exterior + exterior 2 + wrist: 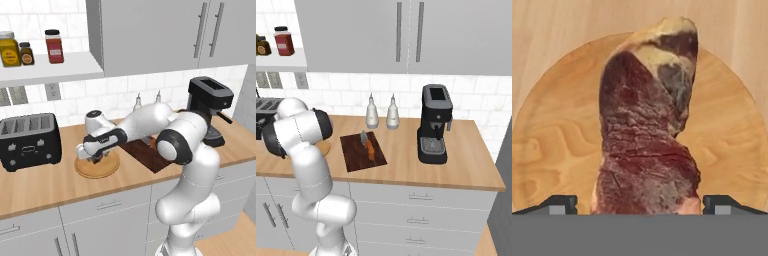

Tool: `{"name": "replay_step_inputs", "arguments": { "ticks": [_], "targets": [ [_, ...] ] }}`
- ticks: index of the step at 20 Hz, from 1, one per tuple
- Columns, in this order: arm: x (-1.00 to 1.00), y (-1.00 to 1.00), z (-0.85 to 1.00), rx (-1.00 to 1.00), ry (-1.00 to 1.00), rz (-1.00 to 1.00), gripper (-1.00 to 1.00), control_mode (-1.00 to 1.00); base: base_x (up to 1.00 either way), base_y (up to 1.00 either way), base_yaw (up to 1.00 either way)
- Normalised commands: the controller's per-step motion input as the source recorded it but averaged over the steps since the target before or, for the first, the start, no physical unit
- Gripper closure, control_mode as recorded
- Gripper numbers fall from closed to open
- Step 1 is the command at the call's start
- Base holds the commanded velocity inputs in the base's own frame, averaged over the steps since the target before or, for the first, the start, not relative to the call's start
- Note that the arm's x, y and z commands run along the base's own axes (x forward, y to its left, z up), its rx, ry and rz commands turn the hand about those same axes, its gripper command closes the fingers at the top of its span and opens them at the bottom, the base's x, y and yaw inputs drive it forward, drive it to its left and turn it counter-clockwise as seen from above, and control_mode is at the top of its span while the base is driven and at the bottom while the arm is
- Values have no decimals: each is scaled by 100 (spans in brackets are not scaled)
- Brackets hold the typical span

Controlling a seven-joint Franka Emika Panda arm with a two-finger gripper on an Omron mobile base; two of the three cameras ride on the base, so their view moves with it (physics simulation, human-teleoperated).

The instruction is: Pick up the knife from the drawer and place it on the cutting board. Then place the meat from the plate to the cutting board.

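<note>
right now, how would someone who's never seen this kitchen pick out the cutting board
Find the black coffee machine on the wooden counter. Just left of it, in front of two white bottles, lies the cutting board. It is the flat, very dark brown rectangle with the knife on it, unlike the round light plate.

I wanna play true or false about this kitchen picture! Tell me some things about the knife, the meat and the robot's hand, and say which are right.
1. The knife lies on the cutting board. True.
2. The meat sits on the cutting board. False: it is on the round wooden plate.
3. The gripper is open, with one fingertip on each side of the meat. True.
4. The gripper is holding the knife. False: it holds nothing, and the knife lies on the board, away from it.
5. The coffee machine stands on the shelf with the jars. False: it stands on the counter, to the right of the board.
</note>
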Motion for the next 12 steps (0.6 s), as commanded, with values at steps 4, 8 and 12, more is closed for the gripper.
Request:
{"name": "replay_step_inputs", "arguments": {
  "ticks": [4,8,12],
  "targets": [
    [13,0,-16,0,-5,0,-100,-100,0,0,0],
    [-10,-4,-18,0,-4,0,100,-100,0,0,0],
    [-34,-39,-26,0,-1,0,100,-100,0,0,0]
  ]
}}
